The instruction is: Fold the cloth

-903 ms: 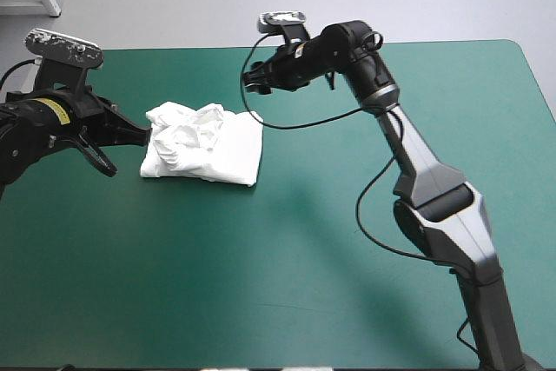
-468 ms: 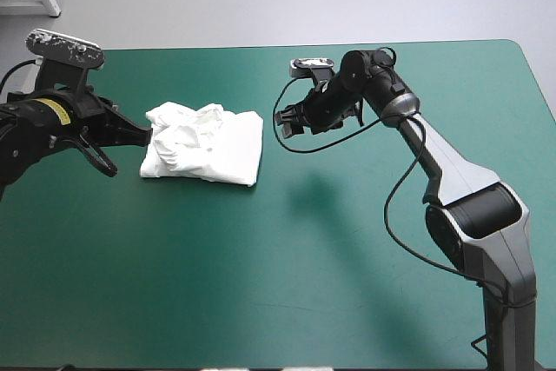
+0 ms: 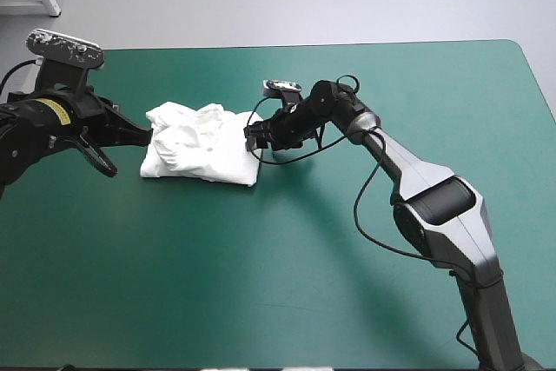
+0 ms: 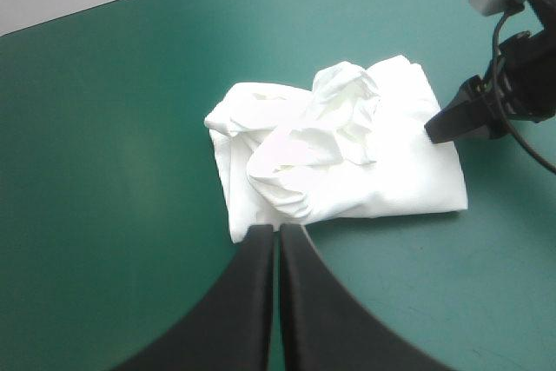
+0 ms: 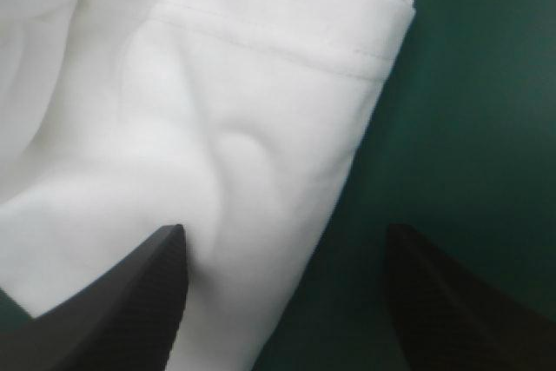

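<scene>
The left gripper [image 3: 148, 135] is closed and holds no cloth; whether it touches one edge of the T-shirt [image 3: 204, 145] or stays clear of it is uncertain. The T-shirt, a folded bundle crumpled on top, lies on the teal-green cover [image 3: 287, 284], left of centre. The right gripper [image 3: 254, 138] stands wide, straddling the opposite edge.

You have open teal-green cover [image 3: 287, 258] all along the near side of the T-shirt [image 3: 208, 149]. The left gripper [image 3: 148, 134] may or may not be touching its left edge; the right gripper [image 3: 252, 139] straddles its right edge.

Grey right arm [image 3: 434, 182] (black end effector [image 3: 251, 139])
</scene>
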